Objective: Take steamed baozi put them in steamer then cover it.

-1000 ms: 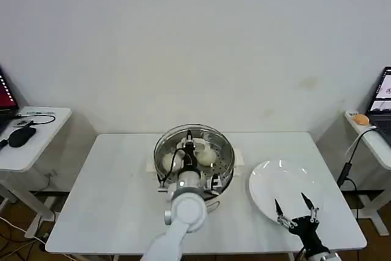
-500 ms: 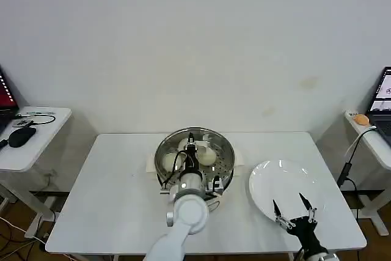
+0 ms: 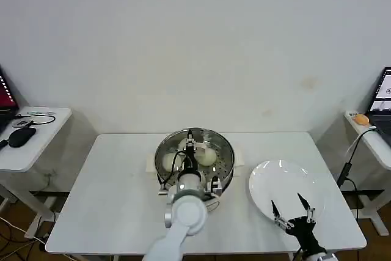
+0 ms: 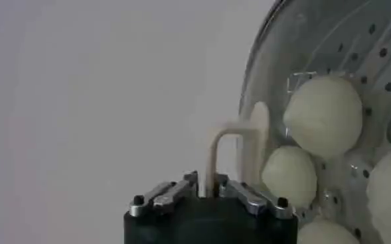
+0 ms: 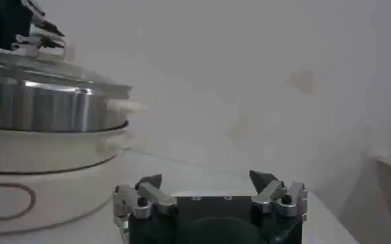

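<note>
1. No brand, label or writing legible on any task item.
2. Left gripper over the middle of the steamer, fingers closed on the white handle of the cover; seen in the left wrist view pinched between the fingertips right at the gripper body, standing up on edge between them.
3. Cover lying flat and level on the steamer's rim, glass dome up, metal rim matching the pot's circle; round, so no long axis apart from the handle bar, whose direction across the table cannot be told.
4. Baozi visible through the glass, on the perforated tray, close together; at least three in the left wrist view, two pale ones in the head view.
5. Steamer upright on its white base, at the middle of the table, toward the back edge.
6. Right gripper spread wide and holding nothing, at the front right of the table, over the near rim of the white plate, well apart from the steamer.
</note>
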`<state>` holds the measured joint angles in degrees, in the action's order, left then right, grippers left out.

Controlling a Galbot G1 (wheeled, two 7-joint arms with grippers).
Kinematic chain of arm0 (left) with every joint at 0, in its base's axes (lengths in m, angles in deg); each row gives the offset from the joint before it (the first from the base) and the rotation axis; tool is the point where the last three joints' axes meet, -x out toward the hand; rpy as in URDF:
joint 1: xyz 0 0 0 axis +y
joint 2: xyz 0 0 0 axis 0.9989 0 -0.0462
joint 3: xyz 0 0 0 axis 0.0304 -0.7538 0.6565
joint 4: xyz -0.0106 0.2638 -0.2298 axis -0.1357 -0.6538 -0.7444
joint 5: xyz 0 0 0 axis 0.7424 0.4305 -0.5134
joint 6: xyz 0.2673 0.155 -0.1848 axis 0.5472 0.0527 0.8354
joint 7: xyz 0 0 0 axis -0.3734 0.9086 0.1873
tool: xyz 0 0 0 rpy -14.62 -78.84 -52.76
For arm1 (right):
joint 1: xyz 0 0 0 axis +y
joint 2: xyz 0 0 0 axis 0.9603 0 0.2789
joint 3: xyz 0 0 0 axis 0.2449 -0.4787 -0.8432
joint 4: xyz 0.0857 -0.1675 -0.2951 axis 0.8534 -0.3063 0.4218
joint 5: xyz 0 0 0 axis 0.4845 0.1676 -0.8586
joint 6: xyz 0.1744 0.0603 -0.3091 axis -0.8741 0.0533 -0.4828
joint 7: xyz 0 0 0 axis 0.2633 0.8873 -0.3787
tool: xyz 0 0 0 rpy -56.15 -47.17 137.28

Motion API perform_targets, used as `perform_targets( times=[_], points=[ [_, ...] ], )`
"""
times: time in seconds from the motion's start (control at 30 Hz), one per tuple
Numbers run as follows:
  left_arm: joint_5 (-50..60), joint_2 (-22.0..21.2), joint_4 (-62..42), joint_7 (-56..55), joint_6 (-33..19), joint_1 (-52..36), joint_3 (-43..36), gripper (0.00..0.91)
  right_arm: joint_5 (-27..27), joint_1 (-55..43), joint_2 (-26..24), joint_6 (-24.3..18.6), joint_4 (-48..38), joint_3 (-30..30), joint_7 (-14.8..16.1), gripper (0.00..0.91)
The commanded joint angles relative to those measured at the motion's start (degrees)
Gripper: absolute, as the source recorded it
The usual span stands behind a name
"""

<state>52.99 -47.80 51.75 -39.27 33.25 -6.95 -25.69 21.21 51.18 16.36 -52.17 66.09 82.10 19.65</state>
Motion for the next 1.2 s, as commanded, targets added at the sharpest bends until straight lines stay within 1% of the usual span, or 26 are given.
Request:
perform_targets(
  times=[0.03,0.4,0.6,0.7,0.8,0.83,0.9,0.93,0.97,1.0,1.03,1.07,1.1,1.13,1.2],
  points=[
    [-0.5,0.8,2.2,0.3,0.0,0.6,-0.3,0.907,-0.3,0.0,0.1,-0.1,0.0,-0.2,0.0,0.907],
    [-3.0,4.6,9.8,0.0,-0.6,5.5,-1.4,0.907,-0.7,0.2,0.1,-0.1,-0.3,0.0,0.0,0.907],
    [-7.9,8.8,15.5,-1.3,-1.0,8.7,-1.2,0.907,-0.7,0.4,0.1,-0.3,-0.5,0.0,0.0,0.907],
    [-12.0,11.0,19.7,-3.4,-1.9,10.3,0.5,0.907,-0.6,0.5,0.1,-0.4,-0.6,0.0,-0.1,0.907],
    [-23.0,14.6,25.4,-7.1,-3.1,12.7,2.9,0.907,-0.5,0.7,0.0,-0.4,-0.7,0.0,-0.1,0.907],
    [-29.4,15.9,27.5,-9.9,-4.5,14.4,4.5,0.907,-0.5,0.7,0.0,-0.4,-0.7,0.0,-0.1,0.907],
    [-42.1,16.9,30.3,-17.0,-8.5,18.0,7.9,0.907,0.0,1.0,0.0,-0.1,-0.5,-0.1,-0.2,0.907],
    [-52.3,17.1,31.5,-22.9,-13.6,20.8,11.0,0.907,0.2,1.2,-0.1,0.2,-0.3,-0.2,-0.3,0.907],
    [-57.2,17.2,31.8,-25.0,-16.1,22.2,12.7,0.907,0.3,1.5,-0.2,1.0,0.1,-0.3,-0.5,0.907],
    [-64.1,17.4,32.3,-27.5,-19.4,25.2,16.8,0.907,0.8,1.7,-0.4,1.7,0.6,-0.5,-0.5,0.907],
    [-72.3,17.1,31.9,-30.5,-24.4,28.8,22.5,0.907,0.9,2.0,-0.4,2.3,1.0,-0.6,-0.6,0.907],
    [-77.2,16.7,31.4,-31.4,-26.8,30.3,25.0,0.907,1.5,2.2,-0.5,2.7,1.8,-0.6,-0.7,0.907],
    [-82.1,15.6,30.0,-32.6,-31.1,32.4,28.2,0.907,2.0,2.3,-0.5,3.3,2.3,-0.7,-0.8,0.907],
    [-87.7,14.4,28.1,-32.7,-34.9,34.8,33.9,0.907,2.4,2.6,-0.6,3.7,2.8,-0.8,-0.9,0.907],
    [-94.3,13.2,26.6,-32.8,-37.9,37.3,38.2,0.907,2.7,3.3,-0.7,4.1,3.6,-1.2,-0.9,0.907]
  ],
)
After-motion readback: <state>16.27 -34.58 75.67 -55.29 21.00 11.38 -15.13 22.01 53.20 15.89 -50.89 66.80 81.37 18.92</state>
